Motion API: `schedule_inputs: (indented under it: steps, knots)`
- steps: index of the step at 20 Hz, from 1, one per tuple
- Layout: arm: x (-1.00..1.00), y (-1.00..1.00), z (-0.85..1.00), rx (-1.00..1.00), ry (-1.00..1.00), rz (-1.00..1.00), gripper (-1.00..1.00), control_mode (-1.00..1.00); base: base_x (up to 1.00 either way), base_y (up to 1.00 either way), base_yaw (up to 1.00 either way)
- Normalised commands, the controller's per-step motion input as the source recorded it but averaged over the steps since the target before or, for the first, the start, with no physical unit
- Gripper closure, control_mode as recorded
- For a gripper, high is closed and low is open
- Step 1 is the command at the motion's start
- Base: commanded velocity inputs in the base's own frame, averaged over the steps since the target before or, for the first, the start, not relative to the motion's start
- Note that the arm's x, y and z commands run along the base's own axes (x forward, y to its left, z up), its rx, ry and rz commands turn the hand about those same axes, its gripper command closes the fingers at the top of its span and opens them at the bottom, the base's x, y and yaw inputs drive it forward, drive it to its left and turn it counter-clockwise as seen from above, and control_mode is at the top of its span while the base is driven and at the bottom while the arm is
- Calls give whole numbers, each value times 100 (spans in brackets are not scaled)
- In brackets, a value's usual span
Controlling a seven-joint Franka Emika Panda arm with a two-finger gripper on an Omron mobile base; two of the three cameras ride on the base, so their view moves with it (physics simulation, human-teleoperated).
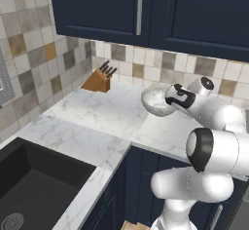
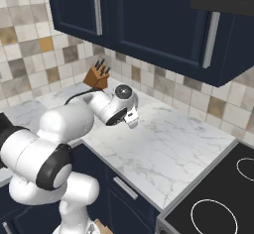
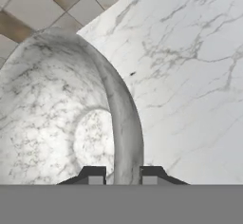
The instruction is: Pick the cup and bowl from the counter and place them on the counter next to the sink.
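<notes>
**Already at the rim: bowl pinched by its wall**

Clearly the bowl (image 3: 57, 123) is the piece in hand: in the hand view its thick rim runs down between the two finger tips (image 3: 95, 175), one inside the wall and one outside, so the end effector (image 1: 171, 97) looks clenched on the rim. In the left base view the bowl (image 1: 154, 101) sits at the hand, over the white marble worktop (image 1: 97, 122) near the tiled wall, well apart from the black sink (image 1: 34, 185).

By its stone-like look I judge it stiff, fairly heavy and smooth, so it may swing or slip from a one-sided rim pinch. A deep, firm grip across the wall seems the sensible hold, carried level.
</notes>
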Motion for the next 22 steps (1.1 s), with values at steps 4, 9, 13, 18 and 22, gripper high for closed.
schedule_inputs:
  steps: [4, 9, 13, 18, 22]
  knots:
    - [-16, 41, 28, 0, -15, 6, 100, -100, 0, 0, 0]
    - [-9, 84, 3, -1, -5, 9, 100, -100, 0, 0, 0]
    - [-3, 100, 8, -2, 0, 12, 100, -100, 0, 0, 0]
    - [-3, 99, 21, -1, 0, 17, 100, -100, 0, 0, 0]
    - [-21, 80, 45, 0, 0, 28, 100, -100, 0, 0, 0]
